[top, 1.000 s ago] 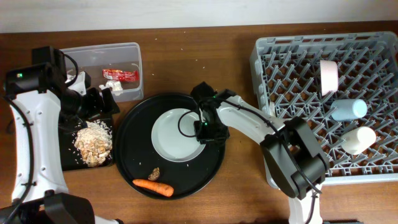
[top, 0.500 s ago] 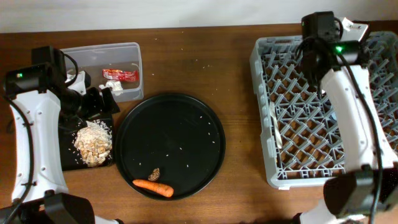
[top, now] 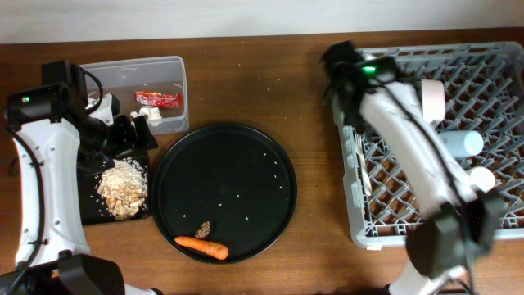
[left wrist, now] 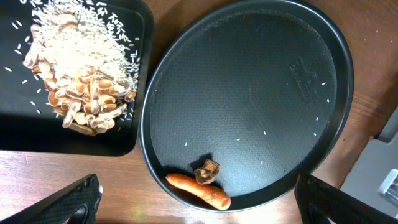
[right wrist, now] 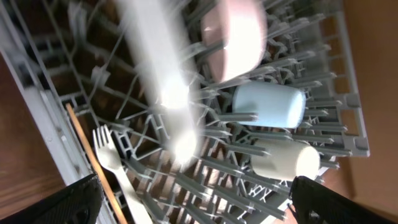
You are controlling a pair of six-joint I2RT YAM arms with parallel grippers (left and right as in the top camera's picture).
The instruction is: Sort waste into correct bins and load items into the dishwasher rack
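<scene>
My right gripper point(right wrist: 193, 208) hangs open over the dishwasher rack point(top: 491, 221), nothing between its fingers. Below it a blurred white shape point(right wrist: 155, 74), seemingly the bowl on edge, stands among the pegs. A pink cup point(right wrist: 235, 34), a light blue cup point(right wrist: 268, 106), a white cup point(right wrist: 283, 160) and a fork point(right wrist: 115, 165) lie in the rack. My left gripper point(left wrist: 198, 213) is open near the black tray, left of the platter with the carrot point(left wrist: 198, 190) and brown lump point(left wrist: 206, 171). Rice and scraps point(top: 123, 187) fill the black tray point(left wrist: 18, 124). The clear tub point(top: 168, 70) holds the red wrapper point(top: 158, 98).
The round black platter point(top: 225, 190) lies between the bins and the rack, with a few rice grains on it. My right arm point(top: 409, 147) stretches across the rack's left half and covers part of it. Bare wood runs along the table's front.
The white bowl has left the platter. My right arm swung from the platter to the rack and its gripper opened. The left arm has not moved.
</scene>
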